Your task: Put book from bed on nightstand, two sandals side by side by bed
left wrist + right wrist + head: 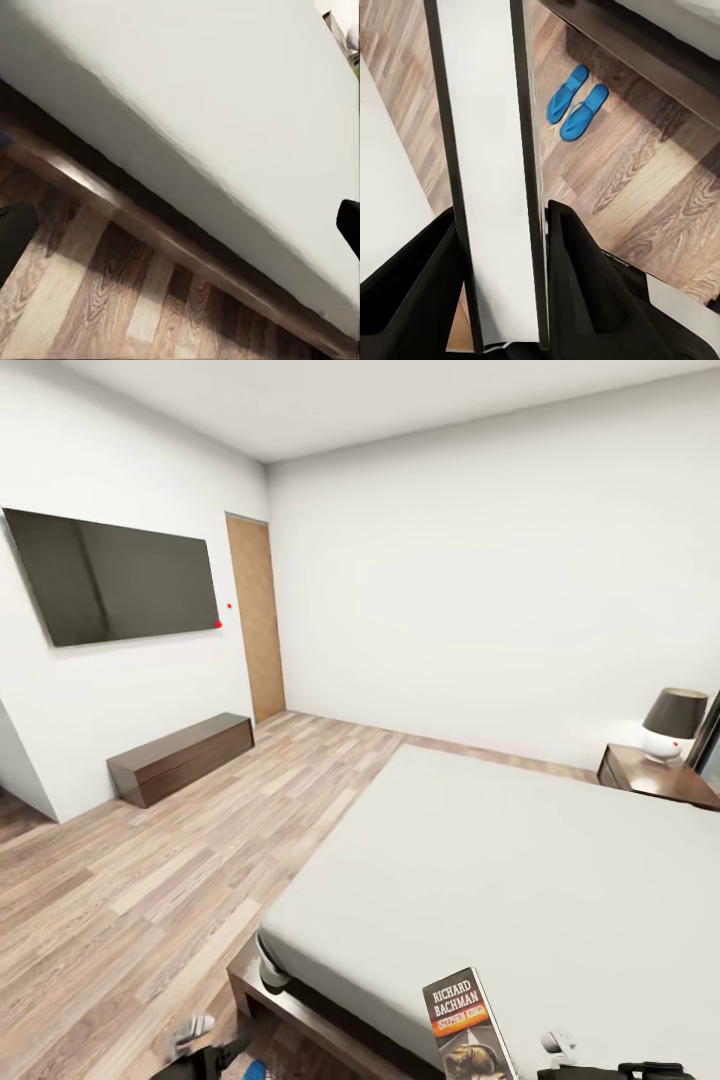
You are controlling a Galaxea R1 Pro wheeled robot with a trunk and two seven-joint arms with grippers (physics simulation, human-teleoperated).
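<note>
Right gripper [502,300] is clamped on the book [487,172]: in the right wrist view its two black fingers [577,285] press the covers from either side, and the book's white page edge runs up between them, seen edge-on. That same view looks past the book down to the wood floor [645,172], where the two sandals [576,103] lie side by side, nearly parallel and almost touching, just beside the dark bed frame [637,45]. From the head view the book [468,1028] shows its cover instead, dark with an orange band and the words "Richard Bachman", held upright and slightly tilted over the near edge of the bed [500,860]; the right arm itself is only a dark sliver at the lower edge there, so the grip cannot be judged from that angle. The head view also takes in the nightstand [655,775] with its lamp [672,725] at the far side of the bed, well apart from the book, plus a wall television [115,575], a low bench [180,757] and a wooden door [256,618]. Left wrist view gives a close look along the mattress side [210,112] and the frame rail [150,225] above floor planks; a dark finger tip [349,225] shows at the edge, and whether that gripper is apart or together I cannot tell.
</note>
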